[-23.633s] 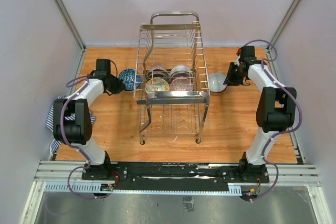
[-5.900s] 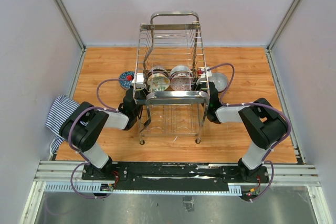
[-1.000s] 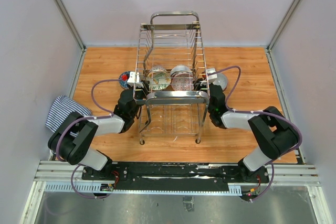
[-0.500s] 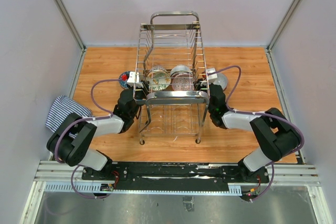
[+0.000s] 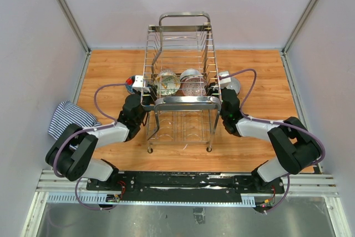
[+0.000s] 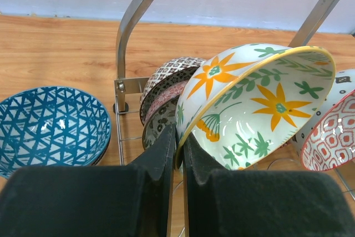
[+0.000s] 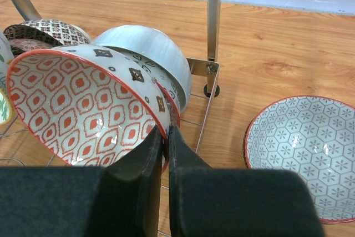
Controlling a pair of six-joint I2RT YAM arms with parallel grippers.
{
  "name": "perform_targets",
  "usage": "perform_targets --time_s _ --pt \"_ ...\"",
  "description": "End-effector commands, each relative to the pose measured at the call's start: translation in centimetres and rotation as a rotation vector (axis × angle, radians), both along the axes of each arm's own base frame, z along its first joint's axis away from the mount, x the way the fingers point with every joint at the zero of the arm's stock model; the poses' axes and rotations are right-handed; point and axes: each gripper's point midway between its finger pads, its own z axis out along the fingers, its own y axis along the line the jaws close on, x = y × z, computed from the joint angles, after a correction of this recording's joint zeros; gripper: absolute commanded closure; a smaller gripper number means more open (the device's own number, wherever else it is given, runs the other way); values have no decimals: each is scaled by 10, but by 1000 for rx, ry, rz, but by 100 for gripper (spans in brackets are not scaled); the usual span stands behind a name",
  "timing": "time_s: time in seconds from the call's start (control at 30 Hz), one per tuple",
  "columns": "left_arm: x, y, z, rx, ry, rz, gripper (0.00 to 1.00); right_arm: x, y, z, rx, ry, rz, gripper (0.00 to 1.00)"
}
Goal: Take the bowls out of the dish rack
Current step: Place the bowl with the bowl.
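My left gripper [image 6: 179, 138] pinches the rim of the flowered bowl [image 6: 260, 109], my right gripper [image 7: 166, 135] the rim of the red-patterned bowl [image 7: 77, 109]; both tilt inside the dish rack [image 5: 186, 101]. 2 others sit outside the rack: blue bowl [image 6: 50, 126] left, grey bowl [image 7: 302, 154] right.

Chrome dish rack [image 5: 186, 101], floral bowl [image 6: 260, 104], red-patterned bowl [image 7: 83, 104] tilted inside

White-and-black arms [image 5: 105, 132], looping purple cables [image 5: 95, 105], apparently matte black gripper fingers [image 6: 158, 162].

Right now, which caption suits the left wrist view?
Left pincer clamps the rim of a floral bowl in the dish rack.
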Motion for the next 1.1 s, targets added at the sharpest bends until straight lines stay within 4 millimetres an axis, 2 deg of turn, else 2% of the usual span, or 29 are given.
perform_targets --time_s 0.0,0.8,1.07 --pt "0 -5 36 -67 -86 -12 100 0 13 39 80 -80 29 99" --pt "-4 -6 38 -73 -50 -27 100 -5 9 43 74 -47 25 99" --pt "-4 -6 43 -75 -8 -17 99 -9 4 54 68 -37 13 99"
